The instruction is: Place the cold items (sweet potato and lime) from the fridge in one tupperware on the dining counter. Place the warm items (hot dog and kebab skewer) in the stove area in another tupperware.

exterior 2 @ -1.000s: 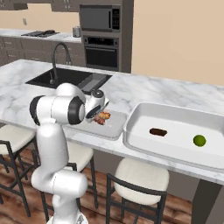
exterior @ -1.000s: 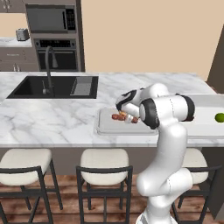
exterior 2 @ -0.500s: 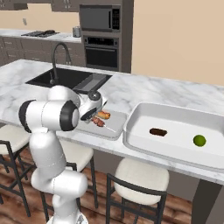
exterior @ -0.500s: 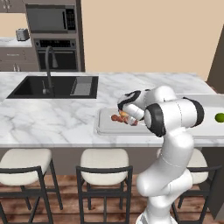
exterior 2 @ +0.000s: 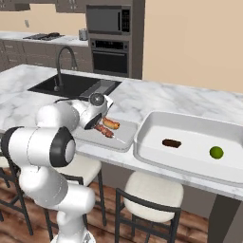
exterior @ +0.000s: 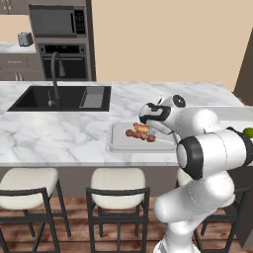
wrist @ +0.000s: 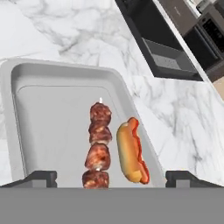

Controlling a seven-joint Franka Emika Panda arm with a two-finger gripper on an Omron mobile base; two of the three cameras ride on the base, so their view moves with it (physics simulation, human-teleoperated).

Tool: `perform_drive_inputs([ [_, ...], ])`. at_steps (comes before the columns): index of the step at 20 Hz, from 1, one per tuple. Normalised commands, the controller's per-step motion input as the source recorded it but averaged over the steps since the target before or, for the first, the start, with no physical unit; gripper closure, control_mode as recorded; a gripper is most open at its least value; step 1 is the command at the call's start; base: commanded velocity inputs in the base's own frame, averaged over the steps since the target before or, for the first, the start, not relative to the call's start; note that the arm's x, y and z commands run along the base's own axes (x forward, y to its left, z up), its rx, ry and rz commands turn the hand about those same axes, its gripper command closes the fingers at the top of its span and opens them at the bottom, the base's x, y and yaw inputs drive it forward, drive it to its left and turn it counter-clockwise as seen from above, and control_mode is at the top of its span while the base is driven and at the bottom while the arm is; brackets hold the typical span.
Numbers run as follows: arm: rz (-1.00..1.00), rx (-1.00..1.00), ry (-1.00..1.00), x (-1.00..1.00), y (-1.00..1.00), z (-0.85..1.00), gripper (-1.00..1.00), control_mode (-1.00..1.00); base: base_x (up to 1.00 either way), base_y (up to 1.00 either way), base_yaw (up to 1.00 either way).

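The smaller flat tupperware [wrist: 52, 118] lies on the white marble dining counter [exterior: 59, 133]. Inside it the kebab skewer [wrist: 99, 146] and the hot dog [wrist: 131, 151] lie side by side, apart from each other. My gripper [wrist: 111, 178] hovers just above their near ends, open, with nothing between its fingertips [wrist: 41, 177]. To the right stands the large deep tupperware [exterior 2: 156, 123], holding the dark sweet potato [exterior 2: 171, 143] and the green lime [exterior 2: 216, 152]. In the left base view the hot dog [exterior: 142, 128] and kebab skewer [exterior: 141, 135] sit under the hand.
A black sink [exterior: 59, 97] with a tall faucet [exterior: 55, 69] is set in the counter left of the trays. Several stools [exterior: 116, 183] stand along the counter's near side. An oven and microwave [exterior: 57, 22] fill the back wall.
The jaws have spread wide and let go of the kebab skewer, which now lies in the flat tray beside the hot dog. The arm's elbow has swung down and toward the cameras.
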Motion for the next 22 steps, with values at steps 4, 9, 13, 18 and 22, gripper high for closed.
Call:
perform_drive_inputs([
  [4, -0.13, 0.0, -0.01, -0.56, 0.07, 0.84, -1.0, -1.0, 0.0, 0.0, 0.0],
  [9, -0.2, 0.0, 0.0, -0.66, 0.01, 0.79, -1.0, -1.0, 0.0, 0.0, 0.0],
  [13, -0.27, 0.0, 0.0, -0.7, 0.0, 0.68, -1.0, -1.0, 0.0, 0.0, 0.0],
  [18, -0.23, 0.0, -0.03, -0.86, 0.02, 0.57, -1.0, -1.0, 0.0, 0.0, 0.0],
  [22, -0.18, 0.04, -0.06, -0.89, 0.0, 0.5, -1.0, -1.0, 0.0, 0.0, 0.0],
])
